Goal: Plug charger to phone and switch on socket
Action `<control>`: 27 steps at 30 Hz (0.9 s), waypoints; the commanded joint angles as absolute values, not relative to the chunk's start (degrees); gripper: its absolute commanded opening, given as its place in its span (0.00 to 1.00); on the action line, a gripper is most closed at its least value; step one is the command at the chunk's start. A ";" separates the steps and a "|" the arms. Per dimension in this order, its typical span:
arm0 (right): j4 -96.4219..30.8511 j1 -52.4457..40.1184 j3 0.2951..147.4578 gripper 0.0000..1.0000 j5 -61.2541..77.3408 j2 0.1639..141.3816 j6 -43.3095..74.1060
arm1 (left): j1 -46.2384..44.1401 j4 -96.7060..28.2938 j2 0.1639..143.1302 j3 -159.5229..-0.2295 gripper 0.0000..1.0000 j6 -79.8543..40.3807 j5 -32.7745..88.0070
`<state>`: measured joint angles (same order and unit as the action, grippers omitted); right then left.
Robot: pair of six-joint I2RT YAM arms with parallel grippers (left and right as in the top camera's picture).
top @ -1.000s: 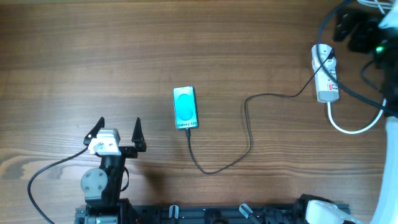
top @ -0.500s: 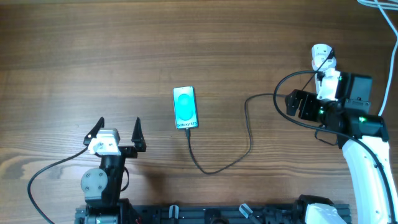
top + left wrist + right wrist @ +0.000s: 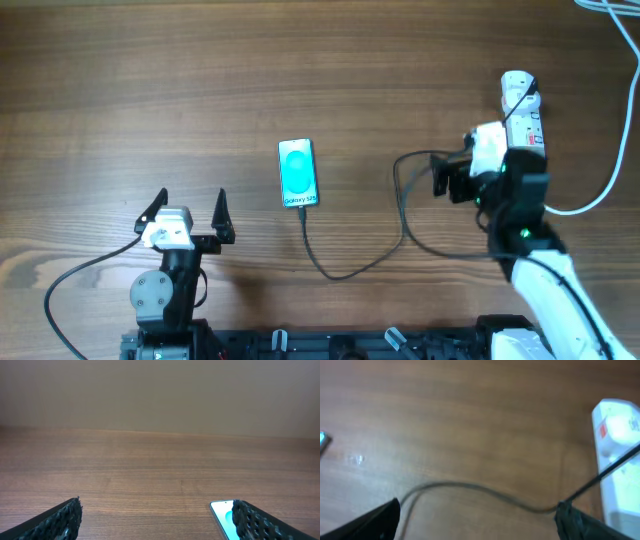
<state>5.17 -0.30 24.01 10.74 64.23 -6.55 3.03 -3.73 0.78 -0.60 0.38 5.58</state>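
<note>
1. Comparing with half a second ago in the overhead view, I see my right gripper (image 3: 447,177) has drawn off the socket (image 3: 530,122) toward the phone (image 3: 298,172). My left gripper (image 3: 190,200) has not moved.
2. Right fingers are spread wide and hold nothing.
3. From the right wrist, the socket (image 3: 615,425) lies just right of the gripper (image 3: 477,507), and the charger (image 3: 470,486) cable curves across the table right ahead of it.
4. The phone sits well apart from the right gripper, with the charger's end touching its "Galaxy" edge.
5. The left gripper (image 3: 156,505) is wide open and empty, with the phone (image 3: 222,512) near its right finger.
</note>
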 commanded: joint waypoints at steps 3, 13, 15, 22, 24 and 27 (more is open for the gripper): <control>13.72 -0.47 15.62 1.00 12.56 58.48 -7.38 | 2.85 -4.10 0.16 -0.32 1.00 1.06 4.84; 18.35 -0.49 3.42 1.00 12.62 43.86 -7.31 | 2.85 -4.10 0.16 -0.32 1.00 1.06 4.84; 19.99 -0.49 1.06 1.00 13.23 41.08 -7.31 | 2.85 -4.10 0.16 -0.32 1.00 1.06 4.84; 15.35 -0.49 0.27 1.00 15.11 31.03 -7.40 | 2.85 -4.10 0.16 -0.32 1.00 1.08 4.84; 12.21 -0.49 0.27 1.00 15.09 27.68 -7.53 | 2.85 -4.10 0.16 -0.32 1.00 1.06 4.86; 8.71 -0.49 0.27 1.00 15.11 22.17 -7.55 | 2.85 -4.10 0.16 -0.32 1.00 1.08 4.84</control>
<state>10.20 -0.30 0.45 14.13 26.06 -6.98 3.03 -3.73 0.78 -0.60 0.38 5.58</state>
